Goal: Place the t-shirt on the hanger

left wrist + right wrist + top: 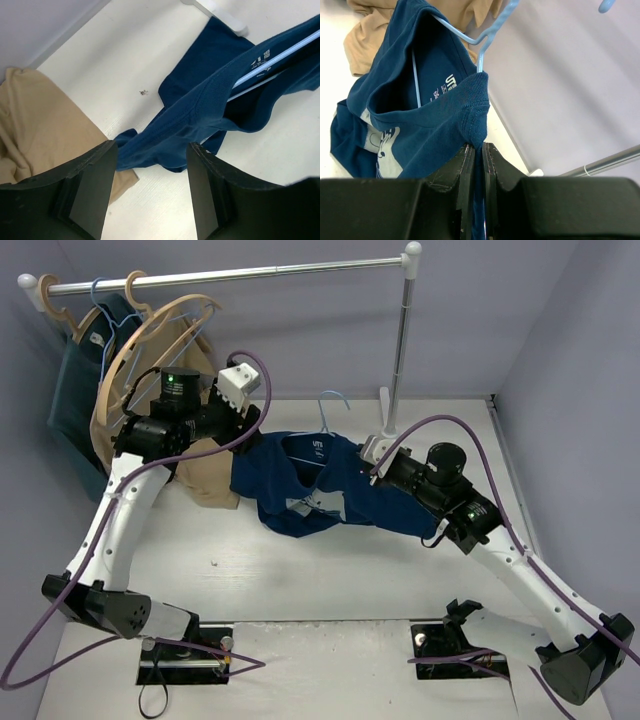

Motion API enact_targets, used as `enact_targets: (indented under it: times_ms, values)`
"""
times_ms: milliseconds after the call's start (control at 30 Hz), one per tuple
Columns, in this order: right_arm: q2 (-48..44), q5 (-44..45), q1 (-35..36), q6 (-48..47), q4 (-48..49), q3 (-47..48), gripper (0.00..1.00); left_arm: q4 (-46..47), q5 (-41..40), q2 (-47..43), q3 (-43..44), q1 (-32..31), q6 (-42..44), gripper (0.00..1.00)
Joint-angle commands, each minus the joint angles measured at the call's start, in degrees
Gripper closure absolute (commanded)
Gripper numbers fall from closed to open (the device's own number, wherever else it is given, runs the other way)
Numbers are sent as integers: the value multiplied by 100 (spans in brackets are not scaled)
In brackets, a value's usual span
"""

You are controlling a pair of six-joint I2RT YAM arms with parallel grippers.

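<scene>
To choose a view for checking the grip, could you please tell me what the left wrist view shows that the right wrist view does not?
Only left wrist: the open left gripper, a speck on the table, the rack's foot. Only right wrist: the right gripper shut on the t-shirt, its pale print, the rail. Both: t-shirt, hanger inside its collar, tan garment.

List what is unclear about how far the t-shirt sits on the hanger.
Top external: hanger arms partly hidden under the t-shirt; only its hook and parts in the collar opening show.
Right wrist: fabric hides whether the right fingers also pinch hanger wire.
Left wrist: hanger's far end cut off by the frame edge.
</scene>
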Motion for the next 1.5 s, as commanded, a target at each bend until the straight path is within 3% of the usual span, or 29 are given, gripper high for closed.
enact_targets:
  times_ms: [0,267,500,733,933,1300,1467]
  values:
    - [-157,-184,28,73,517,138,100,-51,826,67,347,124,760,43]
    - [-113,-307,28,82,429,199,100,-7,1441,287,233,220,1507,43]
    - [-26,-352,19,47,376,261,100,678,1951,173,-364,220,1728,43]
    - [62,-395,19,29,376,305,100,529,2434,313,-487,220,2193,45]
    - [159,-466,19,20,376,349,100,722,2909,375,-646,220,2352,65]
    - [291,-536,10,-32,359,428,100,678,3340,436,-760,212,2466,72]
    - [317,-571,10,-24,359,454,100,547,3428,428,-778,212,2519,84]
